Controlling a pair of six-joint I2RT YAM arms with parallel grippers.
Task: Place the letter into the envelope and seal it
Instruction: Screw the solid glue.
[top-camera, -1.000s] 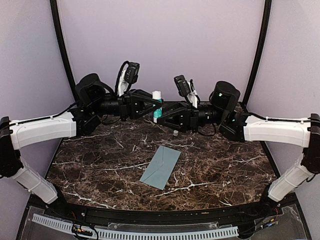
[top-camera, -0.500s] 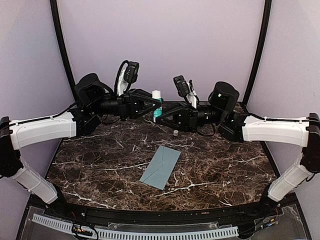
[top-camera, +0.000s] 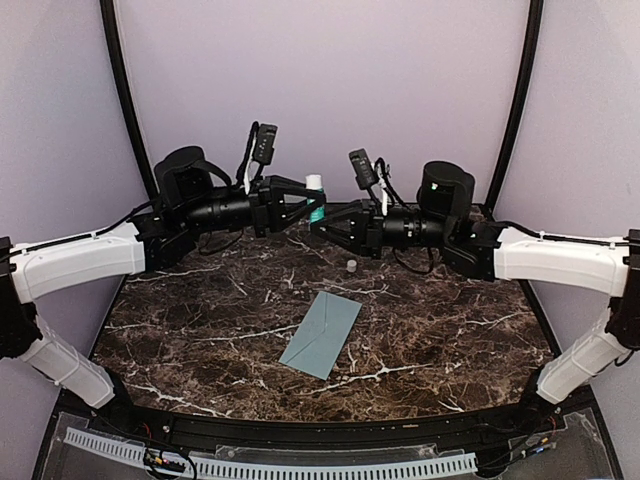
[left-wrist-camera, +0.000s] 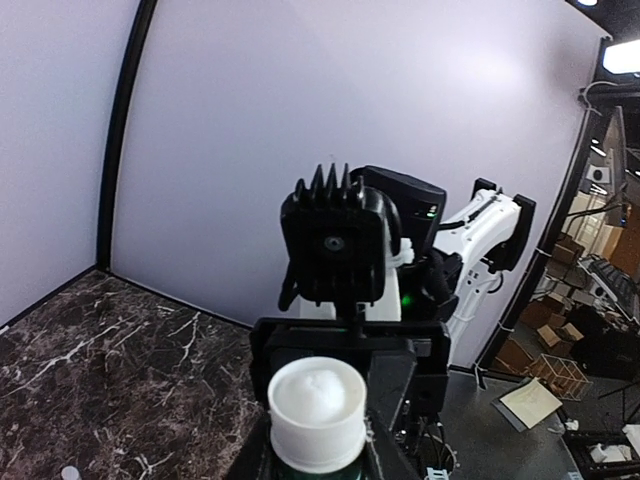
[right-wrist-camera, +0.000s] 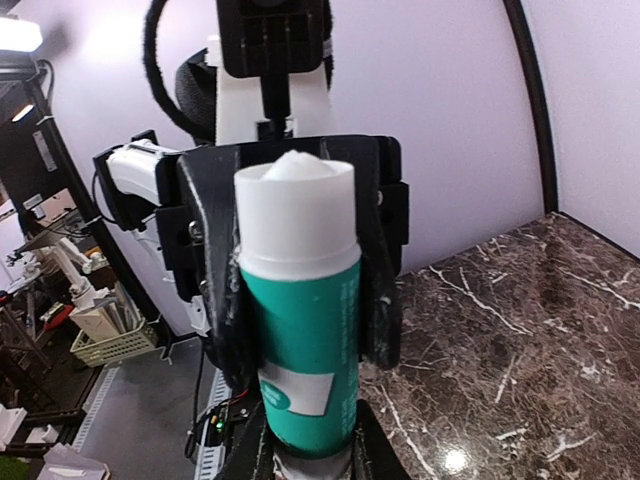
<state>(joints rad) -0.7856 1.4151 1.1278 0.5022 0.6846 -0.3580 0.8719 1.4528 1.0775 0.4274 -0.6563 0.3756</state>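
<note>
The left end effector (top-camera: 306, 203) is pinching the teal-and-white glue stick (right-wrist-camera: 300, 300) around its body. In the right wrist view its black fingers (right-wrist-camera: 214, 260) are pressing on both sides of the tube, just below the white collar. The right end effector (top-camera: 322, 224) is reaching in from the right and is closing on the same stick's lower end, with its fingers lying against the white base at the bottom of its own wrist view. The stick is standing roughly upright in the air between the two, above the far middle of the tabletop (top-camera: 450, 330). Its top is uncovered and is showing pale, lumpy glue in the left wrist view. A small white cap (top-camera: 351, 265) is lying on the dark marble just near of the right end effector, touching nothing. The envelope (top-camera: 322, 333) is lying flat at the middle of the tabletop. It is turned diagonally, with its far end pointing to the right, and it is sitting well apart from both end effectors and the glue stick. Both arms are stretching inward from the left and right sides, meeting at the far centre.
</note>
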